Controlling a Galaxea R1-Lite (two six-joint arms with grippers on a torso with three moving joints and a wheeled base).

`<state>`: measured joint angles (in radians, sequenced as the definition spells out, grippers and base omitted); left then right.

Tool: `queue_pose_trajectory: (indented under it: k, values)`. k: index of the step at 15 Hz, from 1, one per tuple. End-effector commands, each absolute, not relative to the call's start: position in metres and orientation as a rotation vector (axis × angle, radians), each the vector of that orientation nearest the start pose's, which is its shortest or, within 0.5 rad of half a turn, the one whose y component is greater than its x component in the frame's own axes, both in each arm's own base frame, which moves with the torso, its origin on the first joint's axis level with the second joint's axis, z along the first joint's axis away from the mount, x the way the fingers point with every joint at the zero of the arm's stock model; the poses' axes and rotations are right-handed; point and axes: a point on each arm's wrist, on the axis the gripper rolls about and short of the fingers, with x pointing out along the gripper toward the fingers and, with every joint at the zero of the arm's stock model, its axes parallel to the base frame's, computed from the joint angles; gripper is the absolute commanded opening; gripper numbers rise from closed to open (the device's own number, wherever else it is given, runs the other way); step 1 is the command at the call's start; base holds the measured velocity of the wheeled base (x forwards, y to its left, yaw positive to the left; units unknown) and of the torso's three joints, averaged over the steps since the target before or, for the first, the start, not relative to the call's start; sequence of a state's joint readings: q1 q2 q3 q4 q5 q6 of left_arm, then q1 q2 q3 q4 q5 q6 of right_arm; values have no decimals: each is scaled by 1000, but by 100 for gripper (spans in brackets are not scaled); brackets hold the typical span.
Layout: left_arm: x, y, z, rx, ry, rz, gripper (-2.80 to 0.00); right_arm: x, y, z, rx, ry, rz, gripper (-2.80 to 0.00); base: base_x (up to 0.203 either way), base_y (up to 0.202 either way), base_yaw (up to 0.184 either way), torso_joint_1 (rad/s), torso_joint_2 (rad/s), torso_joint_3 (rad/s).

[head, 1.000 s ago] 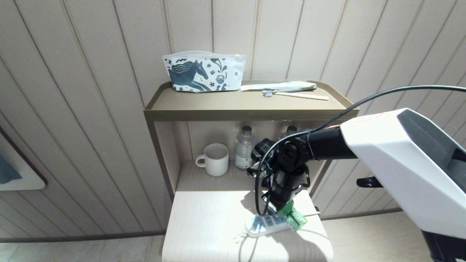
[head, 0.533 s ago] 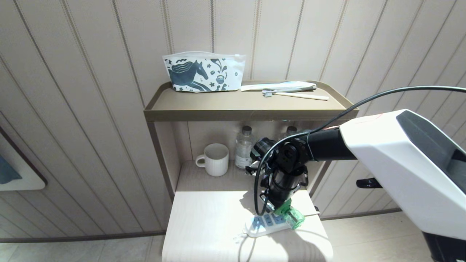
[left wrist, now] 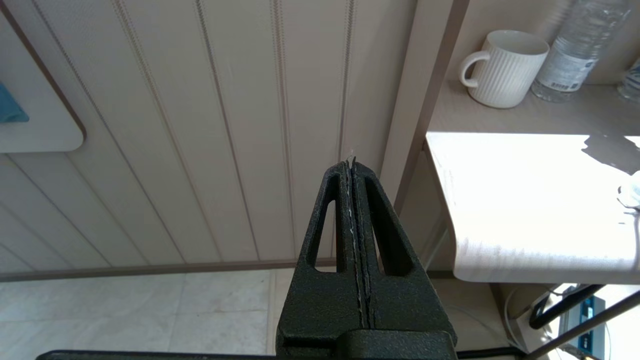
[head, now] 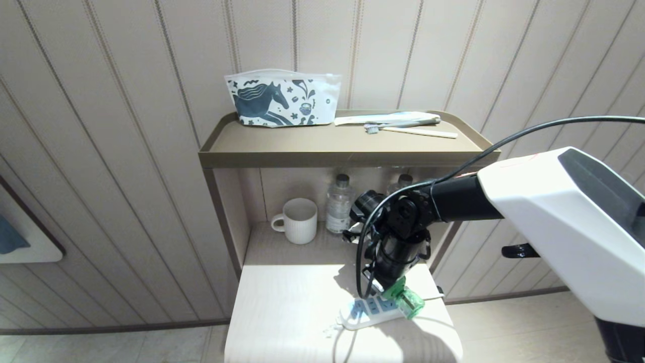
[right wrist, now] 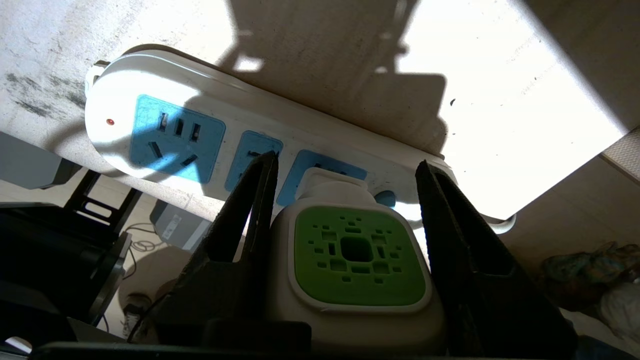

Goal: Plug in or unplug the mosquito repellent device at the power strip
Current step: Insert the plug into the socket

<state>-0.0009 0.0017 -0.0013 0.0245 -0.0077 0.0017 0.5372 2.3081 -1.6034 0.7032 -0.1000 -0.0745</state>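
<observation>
Right gripper (right wrist: pixel 345 180) down over the right end of the power strip (head: pixel 368 311) on the pale lower table (head: pixel 282 312), pointing steeply down. Fingers (right wrist: pixel 250 210) about half spread, one on each side of the white head of the repellent device (right wrist: pixel 357 260). Left finger pressed against the head's side; right finger close by the other side, a thin gap or shadow there, contact not certain. Reads as a clamp on the device.

Device plug (right wrist: pixel 332 182) sitting at the last blue outlet group on the strip, plug base right at the socket face; whether fully seated can't be told. Green vented face turned toward the wrist camera. In the head view, green bottle end (head: pixel 410 302) sticking out tilted to the right past the strip's end, below the gripper.

Strip lying slantwise near the front right of the table, small red light (right wrist: pixel 109 121) lit at the far end, two other outlet groups free. Thin white cord (head: pixel 336 343) trailing off the front edge.

Left gripper (left wrist: pixel 352 165) off to the left side, away from the table, fingers pressed flat together with nothing between, aimed at the panelled wall (left wrist: pixel 200 125).

Behind on the recessed shelf: ribbed white mug (head: pixel 300 221), two clear water bottles (head: pixel 338 204). Upper tray (head: pixel 327 151): horse-print pouch (head: pixel 282 98), toothbrush (head: pixel 410 132).
</observation>
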Motion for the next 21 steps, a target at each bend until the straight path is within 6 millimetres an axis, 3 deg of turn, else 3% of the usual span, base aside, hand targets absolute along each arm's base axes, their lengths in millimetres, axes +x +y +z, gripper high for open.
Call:
queue_pose_trajectory:
  k: [1, 10, 15, 16, 21]
  values:
    - [-23, 0, 73, 1, 25, -9, -280, 343, 198, 70, -502, 1339, 405, -280, 0, 0, 0, 0, 0, 0]
    - [-23, 0, 73, 1, 25, -8, -280, 344, 198, 55, -493, 1308, 406, -280, 0, 0, 0, 0, 0, 0]
    - [-23, 0, 73, 1, 26, -8, -280, 343, 198, 61, -490, 1293, 407, -280, 0, 0, 0, 0, 0, 0]
    - [-23, 0, 74, 1, 23, -8, -280, 342, 198, 63, -490, 1290, 407, 0, 0, 0, 0, 0, 0, 0]
    - [-23, 0, 73, 1, 26, -8, -280, 341, 200, 85, -481, 1222, 418, 0, 0, 0, 0, 0, 0, 0]
